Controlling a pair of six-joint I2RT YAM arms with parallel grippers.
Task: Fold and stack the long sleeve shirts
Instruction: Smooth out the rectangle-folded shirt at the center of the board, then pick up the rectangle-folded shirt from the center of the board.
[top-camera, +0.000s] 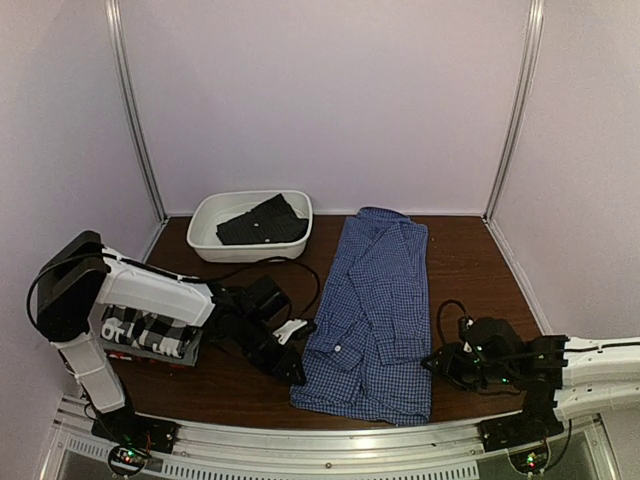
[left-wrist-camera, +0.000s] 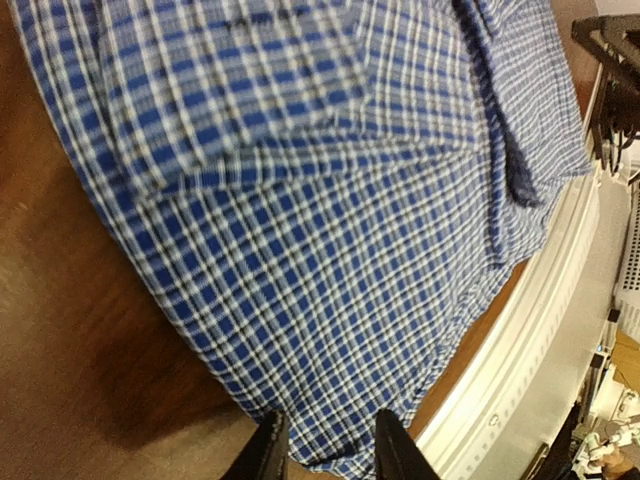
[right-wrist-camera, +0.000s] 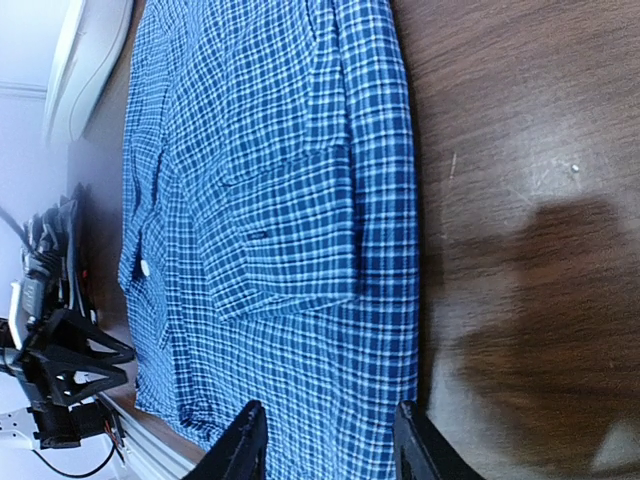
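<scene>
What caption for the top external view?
Left arm and right arm flank the blue checked shirt on the table; dark shirt in the white basin.

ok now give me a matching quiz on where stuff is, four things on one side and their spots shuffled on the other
Things:
1. blue check shirt
2. black-and-white plaid shirt
3. dark garment
4. right hand

Places:
a. inside the white basin at the back
b. at the near right edge of the blue check shirt
c. laid out in the middle of the table
d. at the left side of the table, under the left arm

Pairs: 1-c, 2-d, 3-a, 4-b
</scene>
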